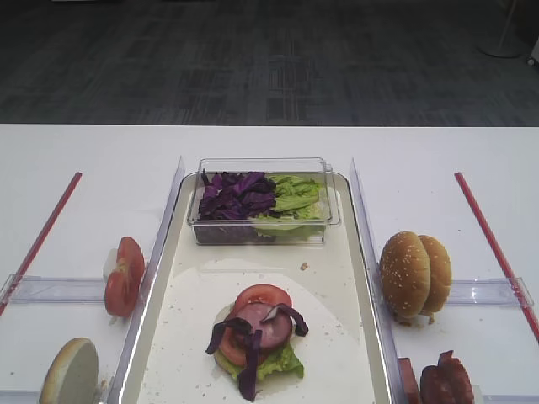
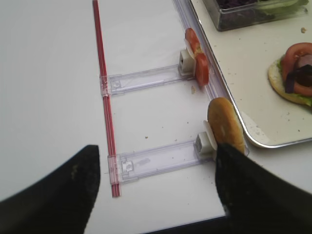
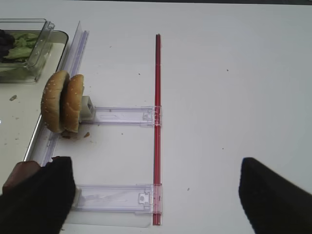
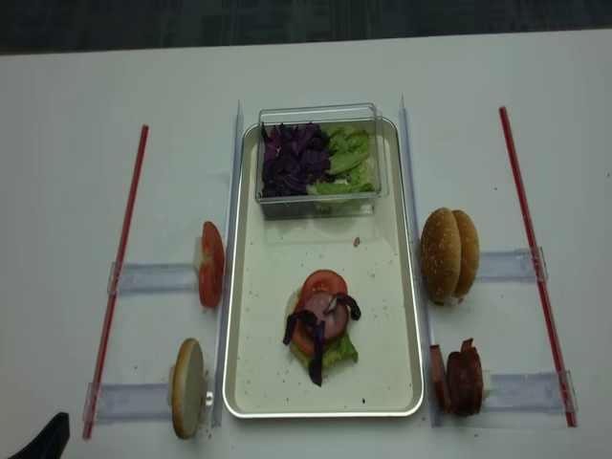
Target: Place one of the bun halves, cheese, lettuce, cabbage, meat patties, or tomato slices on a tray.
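On the tray (image 4: pixel 402 316) a stack of lettuce (image 4: pixel 337 352), tomato slices (image 4: pixel 323 283) and a slice of ham (image 4: pixel 323 308) carries cabbage (image 4: pixel 308 330) strips. The clear box (image 4: pixel 320 113) at its far end holds more cabbage and lettuce. Both the left tool (image 2: pixel 156 190) and right tool (image 3: pixel 156 195) stand open, empty, over the desk (image 4: pixel 76 143).

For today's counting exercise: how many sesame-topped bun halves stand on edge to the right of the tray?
2. Both bun halves stand upright and pressed together on the clear holder just right of the tray; none looks hidden behind them.
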Robot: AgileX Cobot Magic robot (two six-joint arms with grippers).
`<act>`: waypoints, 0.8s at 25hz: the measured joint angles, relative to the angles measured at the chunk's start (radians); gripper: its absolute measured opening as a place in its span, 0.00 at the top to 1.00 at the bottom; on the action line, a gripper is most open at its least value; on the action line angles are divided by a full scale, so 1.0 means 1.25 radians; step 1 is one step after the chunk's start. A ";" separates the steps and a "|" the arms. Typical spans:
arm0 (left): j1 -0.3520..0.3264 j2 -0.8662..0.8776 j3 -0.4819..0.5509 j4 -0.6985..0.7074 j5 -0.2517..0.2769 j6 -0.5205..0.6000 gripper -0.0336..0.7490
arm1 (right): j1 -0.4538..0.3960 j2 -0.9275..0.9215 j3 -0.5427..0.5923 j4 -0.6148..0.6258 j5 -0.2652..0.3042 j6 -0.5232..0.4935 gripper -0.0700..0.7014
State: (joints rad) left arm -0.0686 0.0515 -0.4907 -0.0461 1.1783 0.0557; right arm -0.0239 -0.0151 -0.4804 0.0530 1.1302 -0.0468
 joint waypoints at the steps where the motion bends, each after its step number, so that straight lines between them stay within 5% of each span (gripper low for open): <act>1: 0.000 0.000 0.000 0.000 0.000 0.000 0.37 | 0.000 0.000 0.000 0.000 0.000 0.000 0.01; 20: 0.000 -0.001 0.000 0.005 0.000 -0.001 0.37 | 0.000 0.000 0.000 0.000 0.000 0.000 0.01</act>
State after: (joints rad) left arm -0.0686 0.0508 -0.4907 -0.0394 1.1783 0.0542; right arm -0.0239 -0.0151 -0.4804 0.0530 1.1302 -0.0468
